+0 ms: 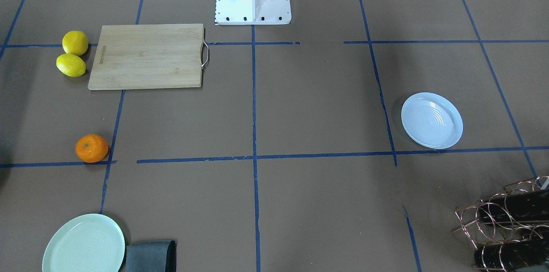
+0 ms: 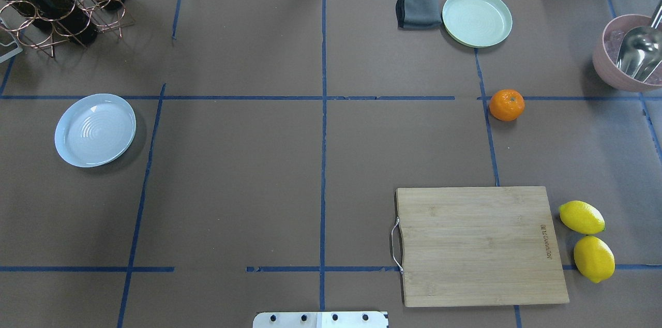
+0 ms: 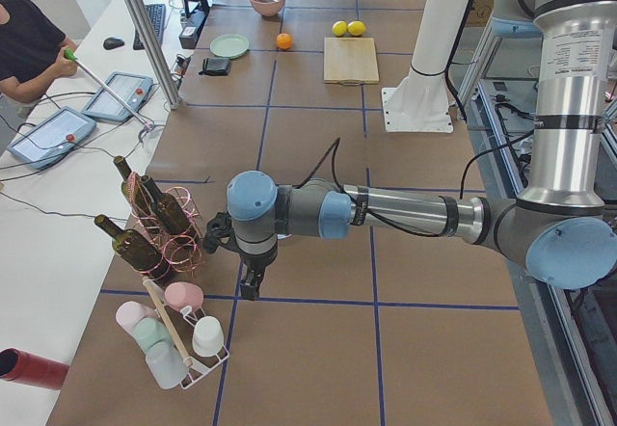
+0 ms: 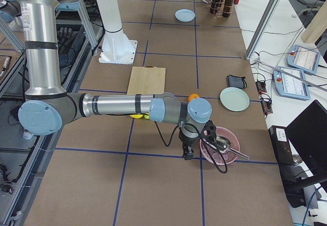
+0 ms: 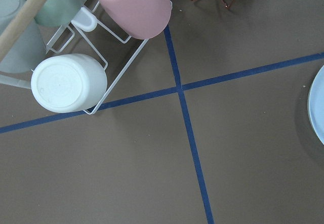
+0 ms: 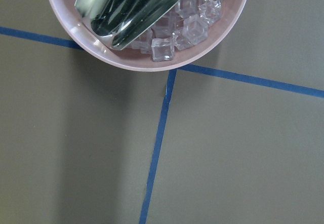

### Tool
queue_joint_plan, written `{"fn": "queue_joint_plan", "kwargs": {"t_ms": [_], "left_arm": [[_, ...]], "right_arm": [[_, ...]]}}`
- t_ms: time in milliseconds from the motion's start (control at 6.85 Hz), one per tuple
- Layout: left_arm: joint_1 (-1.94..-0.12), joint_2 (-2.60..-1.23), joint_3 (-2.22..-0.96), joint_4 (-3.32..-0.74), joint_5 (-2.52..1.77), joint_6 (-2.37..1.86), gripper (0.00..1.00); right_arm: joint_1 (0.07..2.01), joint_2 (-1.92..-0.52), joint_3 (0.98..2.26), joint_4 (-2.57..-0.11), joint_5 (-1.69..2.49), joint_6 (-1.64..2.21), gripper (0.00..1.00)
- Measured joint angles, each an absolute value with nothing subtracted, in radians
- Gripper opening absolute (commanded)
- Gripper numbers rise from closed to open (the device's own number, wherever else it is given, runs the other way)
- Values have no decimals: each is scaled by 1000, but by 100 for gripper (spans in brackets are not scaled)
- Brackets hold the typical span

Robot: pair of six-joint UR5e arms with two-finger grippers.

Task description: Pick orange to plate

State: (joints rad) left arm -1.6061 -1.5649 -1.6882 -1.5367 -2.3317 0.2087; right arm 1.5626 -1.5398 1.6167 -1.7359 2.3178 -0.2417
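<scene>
The orange (image 2: 507,104) lies by itself on the brown table at a blue tape crossing, on the robot's right half; it also shows as the orange (image 1: 92,148). The pale blue-white plate (image 2: 95,129) sits empty on the far left half, and its rim is the plate (image 5: 319,107) at the left wrist view's edge. My left gripper (image 3: 249,286) hangs beside the bottle rack, far from the orange. My right gripper (image 4: 188,154) hovers next to the pink bowl, a short way from the orange (image 4: 192,97). Both grippers are open.
A wooden cutting board (image 2: 481,245) and two lemons (image 2: 587,240) lie near the robot's right. A mint-green plate (image 2: 477,17) and grey cloth (image 2: 416,7) sit beyond the orange. A pink bowl (image 2: 620,54) holds ice and a scoop. A bottle rack (image 2: 57,2) stands far left, a cup rack (image 3: 178,334) near it.
</scene>
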Motion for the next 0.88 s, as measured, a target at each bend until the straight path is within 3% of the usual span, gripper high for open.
{"fn": "queue_joint_plan", "kwargs": {"t_ms": [876], "left_arm": [[-1558,-1700,-1703,-1591,-2417,210,100]], "right_arm": [[1551,-1505,1644,-1659,2312,-232,100]]}}
